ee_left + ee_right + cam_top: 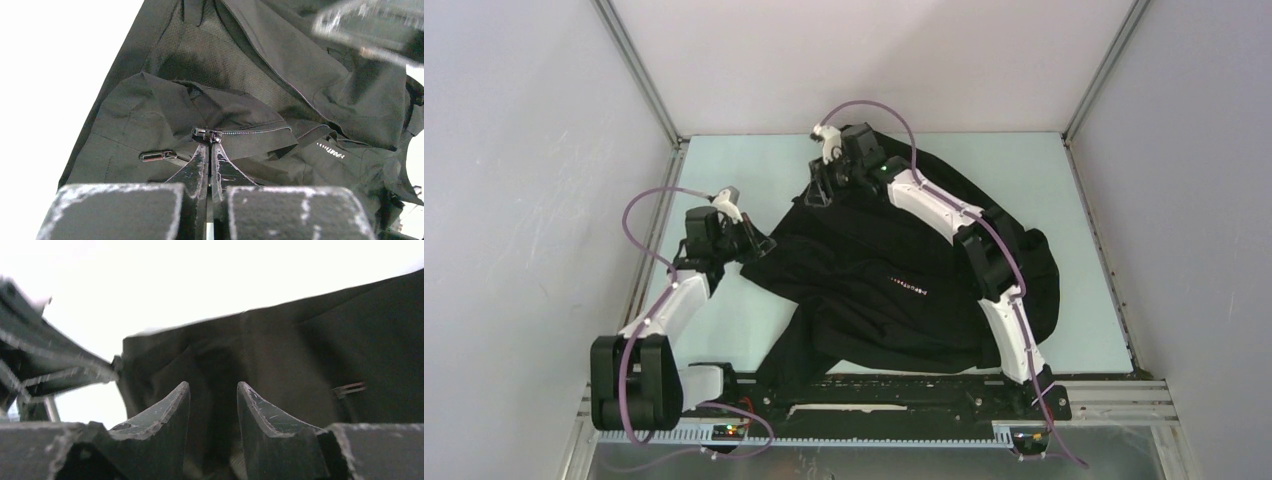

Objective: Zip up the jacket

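Note:
The black jacket (pixel 924 320) lies crumpled on the pale table (pixel 744 170), its pale lettering (pixel 911 285) facing up. My left gripper (pixel 754 243) is at the jacket's left edge. In the left wrist view it (pixel 210 145) is shut, its tips pinching the pull at the zipper slider (pixel 207 134); zipper teeth (pixel 255 131) run off to the right. My right gripper (pixel 819 190) hovers at the jacket's far left part. In the right wrist view it (pixel 213 386) is open and empty, with dark fabric (pixel 300 350) behind it.
Grey enclosure walls with metal corner posts (pixel 639 80) ring the table. A black rail (pixel 894 390) runs along the near edge, partly under the jacket's hem. A second small zipper pull (pixel 157 156) lies on the fabric left of my left fingers.

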`<state>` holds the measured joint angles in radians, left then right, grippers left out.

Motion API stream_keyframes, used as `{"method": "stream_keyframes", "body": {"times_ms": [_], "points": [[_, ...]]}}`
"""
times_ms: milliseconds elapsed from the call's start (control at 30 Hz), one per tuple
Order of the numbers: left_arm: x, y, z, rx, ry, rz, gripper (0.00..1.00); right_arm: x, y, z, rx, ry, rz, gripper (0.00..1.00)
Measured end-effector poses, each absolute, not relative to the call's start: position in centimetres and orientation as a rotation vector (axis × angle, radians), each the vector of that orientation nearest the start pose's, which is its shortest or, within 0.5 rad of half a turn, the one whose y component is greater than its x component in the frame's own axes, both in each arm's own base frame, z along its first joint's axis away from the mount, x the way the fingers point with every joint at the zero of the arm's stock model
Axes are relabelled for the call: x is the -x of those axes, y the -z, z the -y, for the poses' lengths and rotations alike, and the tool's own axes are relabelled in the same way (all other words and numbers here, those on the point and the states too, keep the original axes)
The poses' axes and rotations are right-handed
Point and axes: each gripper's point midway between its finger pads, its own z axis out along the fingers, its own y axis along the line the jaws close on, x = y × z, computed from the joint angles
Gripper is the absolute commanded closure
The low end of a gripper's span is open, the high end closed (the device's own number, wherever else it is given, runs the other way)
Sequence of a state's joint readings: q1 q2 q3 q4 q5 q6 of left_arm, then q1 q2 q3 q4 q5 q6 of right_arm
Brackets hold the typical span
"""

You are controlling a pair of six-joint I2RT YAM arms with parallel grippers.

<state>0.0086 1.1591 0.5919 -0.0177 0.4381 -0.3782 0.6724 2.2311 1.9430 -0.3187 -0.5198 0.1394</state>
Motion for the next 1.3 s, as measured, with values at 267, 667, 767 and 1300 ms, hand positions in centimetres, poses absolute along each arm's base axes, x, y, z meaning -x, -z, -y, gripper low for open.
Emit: {"method": "stream_keyframes", "body": {"times_ms": [267, 667, 767, 1300], "points": [[-33.2, -9.7, 9.6, 0.233, 0.724, -2.334, 1.0, -50.9, -13.6, -43.7, 0.58, -1.006, -2.104, 0.48], [-32.3, -7.9, 9.8, 0.235, 0.715, -2.458, 1.0, -50.6, -6.7, -45.4, 0.37, -1.155, -2.262, 0.43], [-32.0, -7.6, 9.8, 0.229, 0.709, -2.476, 1.0, -50.0, -6.3, -46.1, 0.377, -1.193, -2.267, 0.42], [-31.4, -7.2, 9.9, 0.222, 0.721, -2.508, 1.0, -47.5, -4.5, -47.3, 0.454, -1.288, -2.272, 0.44]]}}
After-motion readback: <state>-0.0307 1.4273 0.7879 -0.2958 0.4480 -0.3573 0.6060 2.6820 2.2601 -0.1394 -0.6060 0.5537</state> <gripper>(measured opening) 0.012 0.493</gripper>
